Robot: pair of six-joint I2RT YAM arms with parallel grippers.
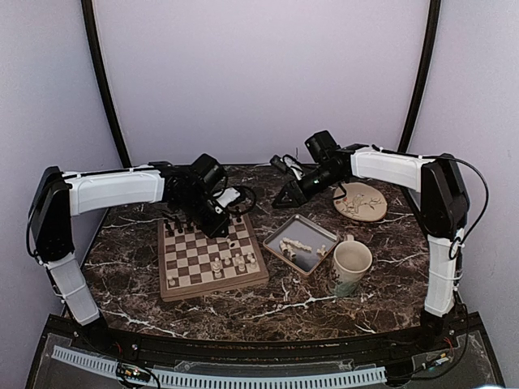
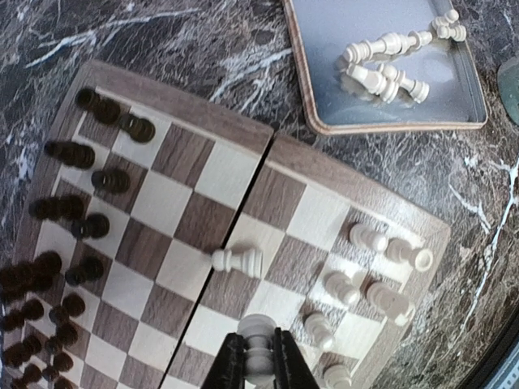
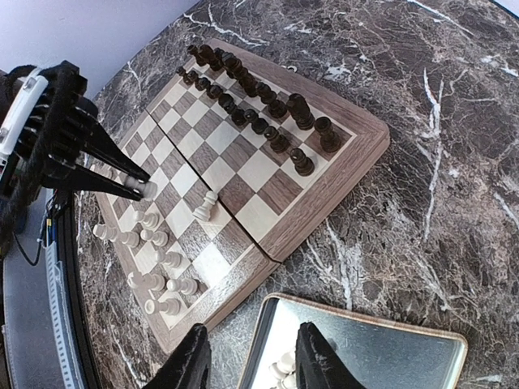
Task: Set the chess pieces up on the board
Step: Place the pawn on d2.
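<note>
- The worktop (image 1: 324, 306) is dark brown marble with white veins.
- Pale lilac walls (image 1: 259, 73) close it at the back and at both sides. Black poles (image 1: 101, 81) curve up at the two back corners.
- The board (image 1: 215, 288) lies flat on the left half of the worktop, a little turned. It has a tan rim and a fold line across its middle.
- Dark pieces (image 2: 81, 227) stand in two rows along the far side of the board.
- Several white pieces (image 2: 373, 275) stand on the near side, close to the rim. One more is alone near the fold.
- Other white pieces lie in a loose heap in the grey tray (image 1: 312, 231). The tray is near the board's right side, with bare marble between them.
- The left tool (image 2: 259, 369) hangs over the near part of the board. Its fingers pinch one white piece (image 2: 259, 344), which is upright between them.
- The right tool (image 3: 251, 361) hangs above the gap between the board's corner and the tray. Its fingers are spread, with nothing between them.
- A mug (image 1: 350, 266) stands just beside the tray, on the near right.
- A round beige plate (image 1: 361, 201) lies behind the mug, toward the back wall.
</note>
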